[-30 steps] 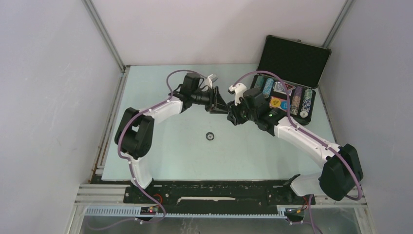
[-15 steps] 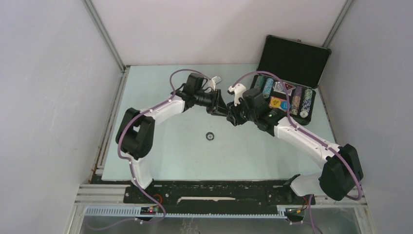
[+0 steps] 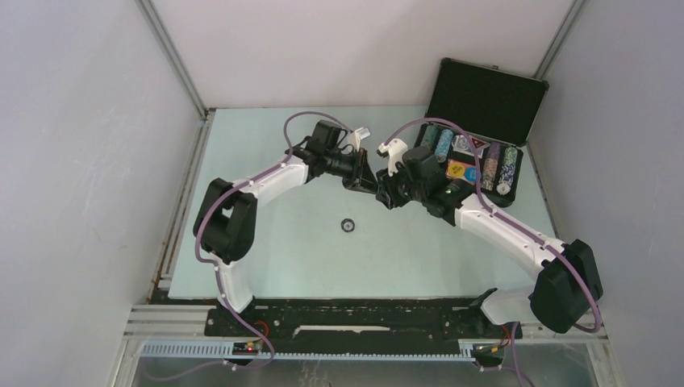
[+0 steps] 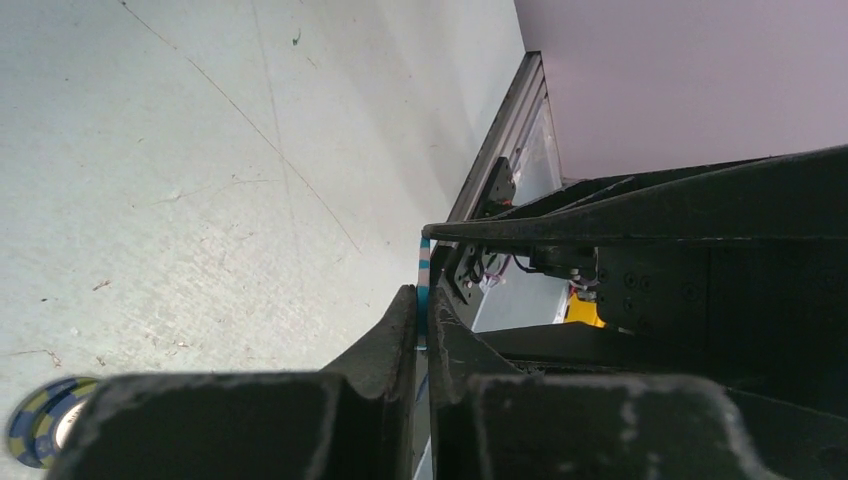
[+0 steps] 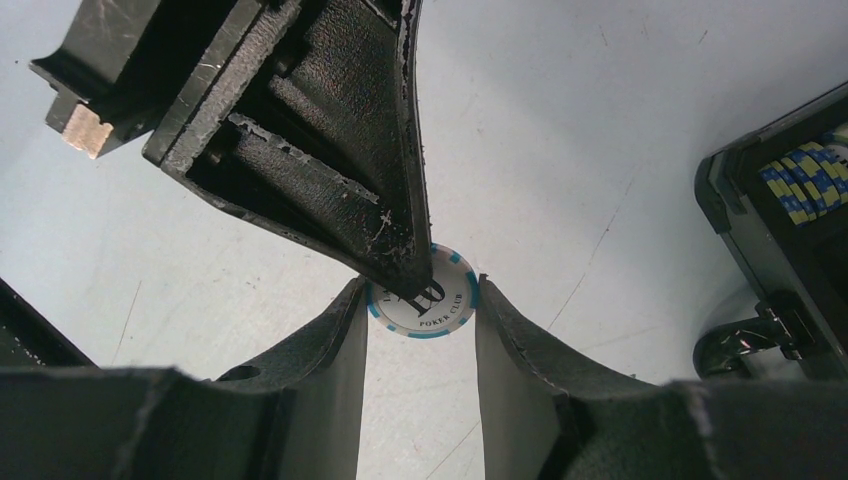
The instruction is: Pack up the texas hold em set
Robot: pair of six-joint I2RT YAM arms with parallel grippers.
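the left gripper [image 4: 424, 312] is pinched almost fully together on a white chip [image 5: 442, 312] with a pale blue rim. its two fingers [image 4: 385, 335] press against the chip's flat faces, so in the left wrist view only the thin blue and white edge shows between them. the right gripper [image 5: 420, 290] stands roughly half open and has the same chip by its rim, one finger against each side of the disc, with the words "poker club" readable on the face. in the right wrist view the left fingers reach in from the top and cover the upper left part of the chip. the two grippers meet tip to tip over the far middle of the pale green table [image 3: 282, 258]; whether the chip touches the surface cannot be told. nearer the arm bases a small stack of loose chips [image 3: 348, 225] lies flat on the table, well apart from both grippers; the left wrist view shows it striped blue and yellow. just right of the right gripper the black silver-trimmed briefcase [image 3: 486, 101] lies open, lid raised toward the far wall, with rows of chips [image 3: 442, 143] standing on edge in its tray and a small yellow piece [image 3: 456, 170] among them.
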